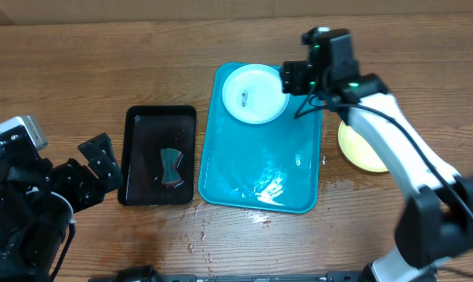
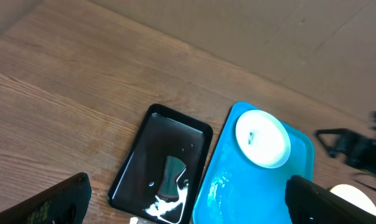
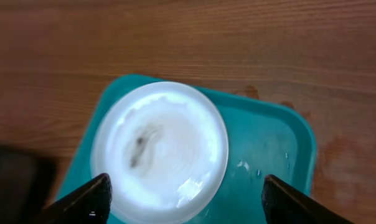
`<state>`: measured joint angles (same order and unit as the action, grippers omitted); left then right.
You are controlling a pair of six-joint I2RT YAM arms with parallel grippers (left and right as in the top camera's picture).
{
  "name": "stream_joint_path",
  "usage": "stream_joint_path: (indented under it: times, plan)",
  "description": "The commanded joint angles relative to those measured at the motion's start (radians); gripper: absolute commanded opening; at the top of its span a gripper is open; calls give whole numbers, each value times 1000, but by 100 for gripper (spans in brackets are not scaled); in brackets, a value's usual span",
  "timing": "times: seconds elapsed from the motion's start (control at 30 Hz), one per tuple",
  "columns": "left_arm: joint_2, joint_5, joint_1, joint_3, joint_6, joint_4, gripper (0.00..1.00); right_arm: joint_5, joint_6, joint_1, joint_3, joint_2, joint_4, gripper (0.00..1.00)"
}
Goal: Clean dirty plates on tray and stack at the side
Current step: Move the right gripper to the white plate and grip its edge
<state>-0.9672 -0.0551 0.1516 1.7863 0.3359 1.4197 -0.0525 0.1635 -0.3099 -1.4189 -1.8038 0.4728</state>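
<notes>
Turquoise tray (image 1: 260, 184) is holding a smeared pale plate (image 1: 255, 94) at its far end; my right pincer (image 1: 290, 78) is hovering open above it, gripping nothing. My left pincer (image 1: 102, 163) is gaping beside the black tray (image 1: 160, 110).

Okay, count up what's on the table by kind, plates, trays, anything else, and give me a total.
Plates: 2, a white plate and a yellow plate, partly hidden
Trays: 2, a blue tray and a black tray
Dark pad in the black tray: 1
Total: 5
</notes>
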Motion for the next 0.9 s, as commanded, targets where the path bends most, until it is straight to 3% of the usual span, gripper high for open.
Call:
stream_joint_path:
  times: [0.0, 0.23, 0.47, 0.53, 0.57, 0.87]
  plan:
    - [-1, 11, 5, 1, -22, -2, 100, 77, -42, 3, 0, -130, -98, 83]
    - [-2, 11, 5, 1, -22, -2, 100, 74, -37, 3, 0, -294, -182, 82]
    - [-1, 11, 5, 1, -22, -2, 100, -13, 0, 3, 0, -362, -151, 35]
    - [-1, 11, 5, 1, -22, -2, 100, -13, 4, 3, 0, -366, -137, 11]
    - [-1, 11, 5, 1, -22, -2, 100, -13, 4, 3, -2, -364, -131, 4]
    - [-1, 11, 5, 1, -22, -2, 100, -39, 50, 18, -59, -87, 137, 4]
